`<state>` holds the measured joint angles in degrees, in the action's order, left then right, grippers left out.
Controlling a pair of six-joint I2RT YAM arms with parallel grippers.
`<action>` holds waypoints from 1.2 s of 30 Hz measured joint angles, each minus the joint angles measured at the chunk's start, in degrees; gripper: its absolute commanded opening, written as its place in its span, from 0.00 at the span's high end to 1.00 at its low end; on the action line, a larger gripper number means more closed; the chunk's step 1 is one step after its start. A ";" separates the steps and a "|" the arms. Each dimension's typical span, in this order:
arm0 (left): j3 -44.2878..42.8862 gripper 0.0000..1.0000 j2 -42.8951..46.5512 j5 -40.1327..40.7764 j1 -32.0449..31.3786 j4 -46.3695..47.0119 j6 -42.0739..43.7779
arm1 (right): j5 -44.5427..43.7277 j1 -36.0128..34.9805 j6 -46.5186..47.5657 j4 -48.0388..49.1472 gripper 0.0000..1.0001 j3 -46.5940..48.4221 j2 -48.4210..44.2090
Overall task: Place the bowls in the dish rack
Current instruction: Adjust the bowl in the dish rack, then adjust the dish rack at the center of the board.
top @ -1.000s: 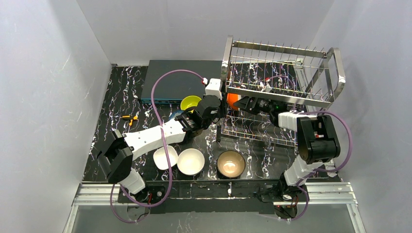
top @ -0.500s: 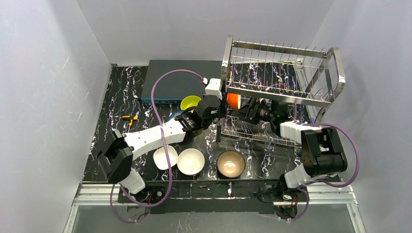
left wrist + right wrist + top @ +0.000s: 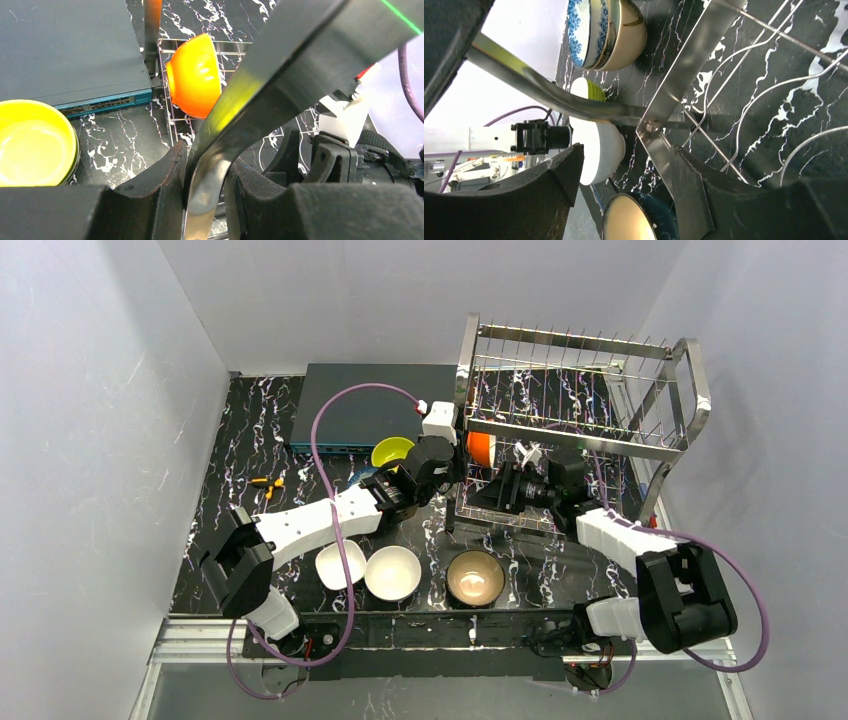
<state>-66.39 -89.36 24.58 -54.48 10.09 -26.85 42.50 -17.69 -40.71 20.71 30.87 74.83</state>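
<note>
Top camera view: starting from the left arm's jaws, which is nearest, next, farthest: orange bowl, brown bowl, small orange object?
1. Orange bowl, just right of them, in the dish rack.
2. Brown bowl, down by the near edge.
3. Small orange object, far left.

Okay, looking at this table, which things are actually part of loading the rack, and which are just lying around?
For the job:
- dish rack
- orange bowl, already in its lower tier
- yellow-green bowl
- white bowl
- another white bowl
- tan bowl

Just lying about:
- dark grey-blue box
- small orange object, too small to identify
</note>
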 measured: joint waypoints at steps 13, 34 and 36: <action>-0.04 1.00 0.00 0.00 -0.04 -0.04 0.04 | -4.09 -3.21 11.04 -15.98 0.32 -0.35 -8.13; -0.09 0.24 2.08 -2.80 -0.83 -5.16 -3.63 | -21.07 -7.56 14.71 -28.04 0.33 -2.27 -19.41; -0.07 0.19 2.25 -3.06 -0.83 -5.51 -3.76 | -22.23 -7.96 14.38 -28.13 0.33 -2.67 -20.22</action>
<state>-66.46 -87.11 21.52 -55.31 4.58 -30.61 20.27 -25.65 -26.33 -7.42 28.21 54.61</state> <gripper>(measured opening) 0.739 0.678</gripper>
